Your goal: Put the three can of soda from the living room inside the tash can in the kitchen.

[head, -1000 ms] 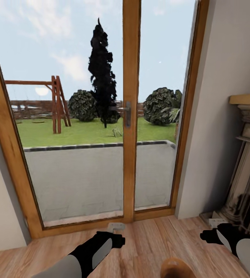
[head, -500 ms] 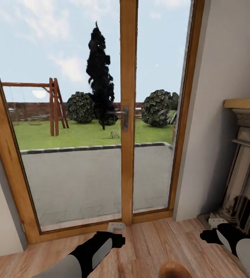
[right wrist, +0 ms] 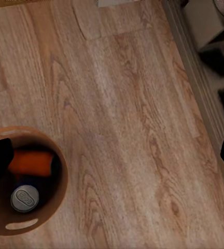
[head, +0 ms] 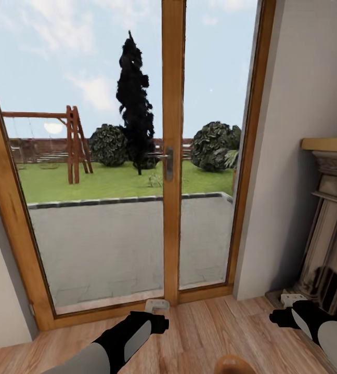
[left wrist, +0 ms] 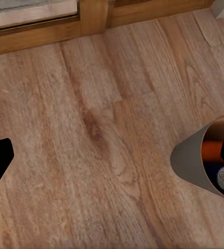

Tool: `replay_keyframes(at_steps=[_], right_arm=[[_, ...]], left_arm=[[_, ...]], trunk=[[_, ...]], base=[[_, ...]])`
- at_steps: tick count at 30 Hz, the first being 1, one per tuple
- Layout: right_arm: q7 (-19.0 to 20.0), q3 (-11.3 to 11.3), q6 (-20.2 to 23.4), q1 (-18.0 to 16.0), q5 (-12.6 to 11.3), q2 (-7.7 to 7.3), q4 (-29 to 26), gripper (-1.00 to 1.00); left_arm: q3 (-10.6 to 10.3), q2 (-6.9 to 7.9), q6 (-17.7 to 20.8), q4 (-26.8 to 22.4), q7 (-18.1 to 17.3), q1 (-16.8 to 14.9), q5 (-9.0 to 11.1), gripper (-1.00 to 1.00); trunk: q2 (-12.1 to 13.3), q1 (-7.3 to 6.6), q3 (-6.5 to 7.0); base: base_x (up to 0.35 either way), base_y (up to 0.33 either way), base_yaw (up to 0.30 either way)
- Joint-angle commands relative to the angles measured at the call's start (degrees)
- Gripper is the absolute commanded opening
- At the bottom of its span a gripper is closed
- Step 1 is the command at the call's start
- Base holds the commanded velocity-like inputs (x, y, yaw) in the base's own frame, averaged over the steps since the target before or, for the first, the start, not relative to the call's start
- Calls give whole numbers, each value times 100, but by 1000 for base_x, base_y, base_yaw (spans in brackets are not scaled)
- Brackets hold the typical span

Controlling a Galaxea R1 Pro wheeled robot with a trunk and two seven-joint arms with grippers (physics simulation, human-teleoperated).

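The robot faces a wood-framed glass door [head: 175,156] with a metal handle [head: 168,163] at the centre of the head view; through the panes lie a paved patio [head: 111,244], a lawn, a wooden swing frame [head: 75,143] at 9 o'clock, a dark cypress [head: 134,104] near 12 o'clock and round shrubs [head: 215,145]. A stone fireplace surround [head: 335,218] with a wooden mantel stands at 3 o'clock against the pale wall. The left gripper [head: 155,323] hangs low at 6 o'clock over the wooden floor [head: 205,332], the right gripper [head: 283,318] at 5 o'clock; whether either is parted or closed cannot be told, and nothing shows between their fingers. The trash can [head: 233,364] peeks in at the bottom edge between the two arms, its tan inside just showing. In the right wrist view the bin [right wrist: 60,181] stands upright on the floor, and inside it are an orange soda can [right wrist: 31,162] lying on its side and a second soda can [right wrist: 25,198] with its silver top showing. The left wrist view catches the bin's grey wall [left wrist: 192,161] with orange and blue cans inside it.
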Motion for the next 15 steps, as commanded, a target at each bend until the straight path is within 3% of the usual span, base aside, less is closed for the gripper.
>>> replay_keyframes(at_steps=[1, 15], right_arm=[[0, 1, 0, 0, 0, 0, 0, 100], [0, 4, 0, 0, 1, 3, 4, 100]], left_arm=[[0, 0, 0, -1, 0, 0, 0, 100], [0, 0, 0, 6, 0, 0, -4, 100]], trunk=[[42, -23, 18], [603, -330, 270]], base=[[0, 0, 0], [0, 0, 0]])
